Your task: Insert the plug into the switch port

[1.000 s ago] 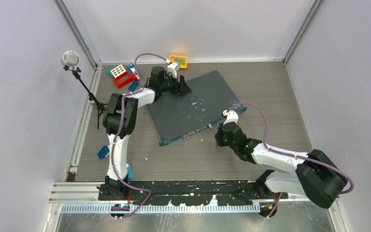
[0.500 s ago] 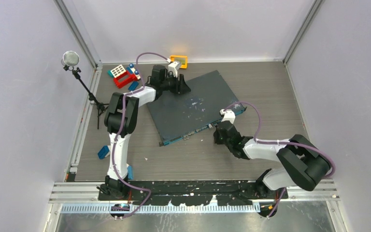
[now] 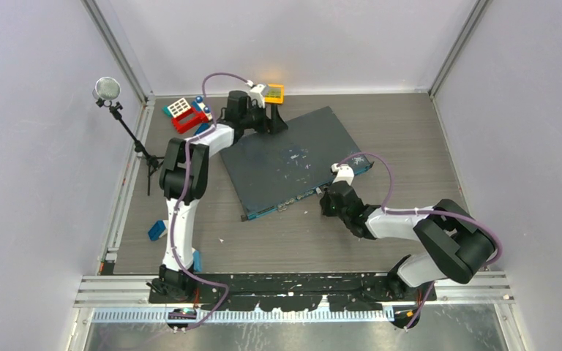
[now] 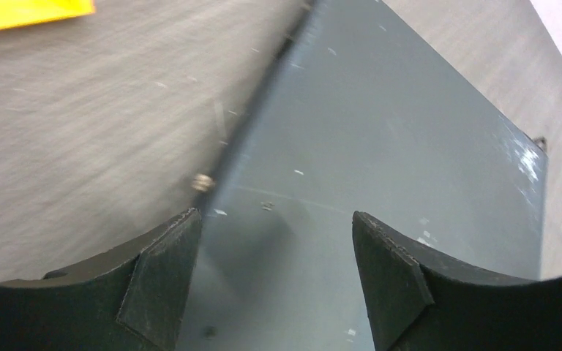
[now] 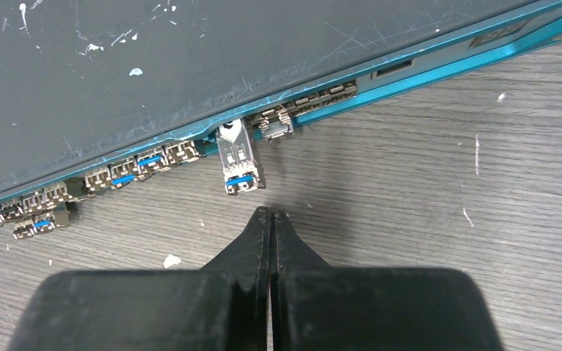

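Scanning your grey wood-grain bench [image 3: 410, 131], walled by pale panels [image 3: 300, 36]: right claw [image 5: 271, 213] closed, empty, near the plug [image 5: 239, 159]; left claw [image 4: 274, 219] open above the dark switch box [image 3: 293, 157].

Ahead of my pinched-together right claw [image 5: 271, 213] lies a thin strip of bare grey wood-grain bench [image 5: 424, 205]. Past it a silver metal plug [image 5: 239, 162] juts from the teal front of the flat dark-grey box [image 5: 190, 58], blocking the way. Bench lies bare either side. My spread left claw [image 4: 272, 216] hangs above the middle of that box's far edge.
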